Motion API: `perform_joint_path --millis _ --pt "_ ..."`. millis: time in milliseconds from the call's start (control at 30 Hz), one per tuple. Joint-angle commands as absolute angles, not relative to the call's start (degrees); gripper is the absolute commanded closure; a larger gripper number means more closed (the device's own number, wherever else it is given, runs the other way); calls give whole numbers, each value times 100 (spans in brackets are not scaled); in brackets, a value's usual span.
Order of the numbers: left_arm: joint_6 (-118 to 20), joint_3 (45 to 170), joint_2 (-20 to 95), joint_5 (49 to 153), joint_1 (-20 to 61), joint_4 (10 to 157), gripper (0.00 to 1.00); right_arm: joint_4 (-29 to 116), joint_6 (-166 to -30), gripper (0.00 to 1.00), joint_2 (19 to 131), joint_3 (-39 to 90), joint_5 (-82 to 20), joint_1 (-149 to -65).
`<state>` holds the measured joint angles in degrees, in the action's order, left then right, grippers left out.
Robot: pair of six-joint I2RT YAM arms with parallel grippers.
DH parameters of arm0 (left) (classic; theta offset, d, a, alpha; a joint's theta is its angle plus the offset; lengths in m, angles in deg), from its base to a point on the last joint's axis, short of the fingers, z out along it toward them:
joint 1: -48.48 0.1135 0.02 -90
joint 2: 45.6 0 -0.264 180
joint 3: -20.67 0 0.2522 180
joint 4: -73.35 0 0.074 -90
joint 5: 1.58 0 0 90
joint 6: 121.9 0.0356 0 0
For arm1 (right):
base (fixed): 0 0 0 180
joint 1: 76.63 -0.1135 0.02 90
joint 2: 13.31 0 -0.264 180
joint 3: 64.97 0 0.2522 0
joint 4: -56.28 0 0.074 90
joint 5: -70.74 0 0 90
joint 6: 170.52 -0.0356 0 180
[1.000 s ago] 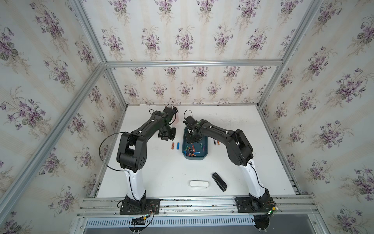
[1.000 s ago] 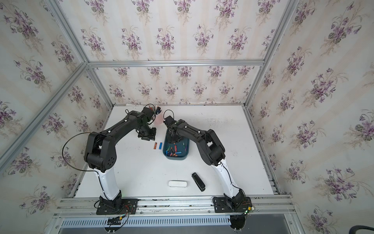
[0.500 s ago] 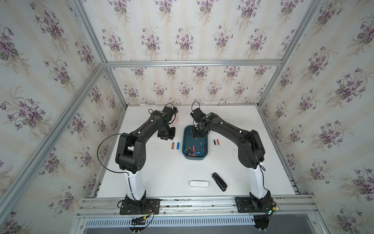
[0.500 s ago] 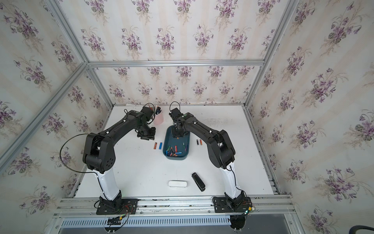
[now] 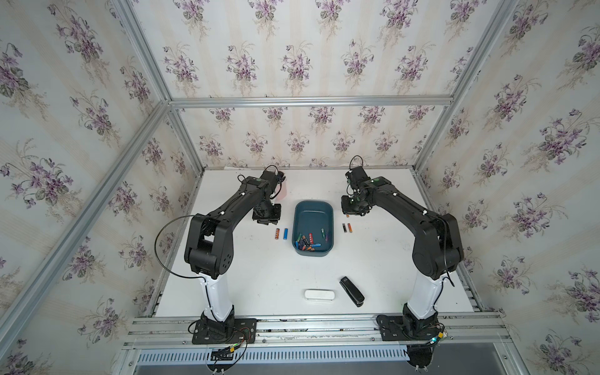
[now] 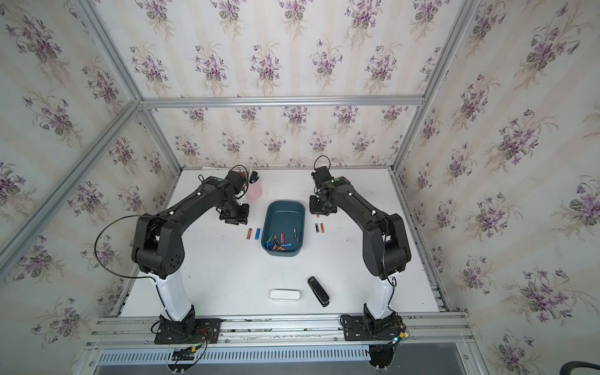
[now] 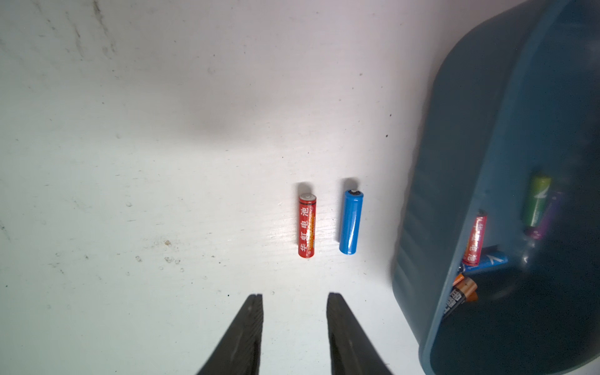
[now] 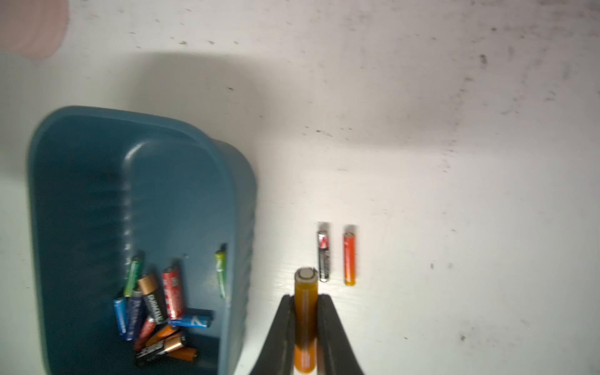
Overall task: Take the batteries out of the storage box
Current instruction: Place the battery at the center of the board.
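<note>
The dark teal storage box [image 5: 313, 211] [image 8: 181, 181] stands mid-table with several batteries [image 5: 306, 243] [image 8: 156, 305] piled at its near end. Left of it a red battery [image 7: 306, 225] and a blue battery [image 7: 351, 222] lie side by side on the table. My left gripper [image 7: 294, 295] hovers open and empty just short of them. To the right of the box lie a black battery [image 8: 323, 256] and an orange battery [image 8: 349, 259]. My right gripper [image 8: 306, 296] is shut on another orange battery [image 8: 305, 285], held above the table beside that pair.
A pink cup [image 6: 254, 191] stands at the back left, close behind the left arm. A small white oblong case [image 5: 319, 294] and a black oblong object [image 5: 352, 287] lie near the front edge. Wallpapered walls and a metal frame enclose the table.
My right arm has swung from above the box out to its right side with the orange battery in its grip. The left arm has stayed put.
</note>
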<state>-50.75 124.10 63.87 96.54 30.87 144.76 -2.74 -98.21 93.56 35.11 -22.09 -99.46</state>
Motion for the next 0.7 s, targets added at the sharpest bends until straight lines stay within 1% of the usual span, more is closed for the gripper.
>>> perform_joint_path --millis 0,200,667 --pt "-5144 12470 6368 9691 3090 14503 62 -42 -9536 85 9214 3046 -2251 -9671" --pt "-5141 12465 6413 9668 3082 14520 62 242 -9249 85 9350 2556 -2173 -9367" --pt "-5167 12539 6513 9668 3083 14530 61 515 -9151 85 9873 2601 -2346 -9361"
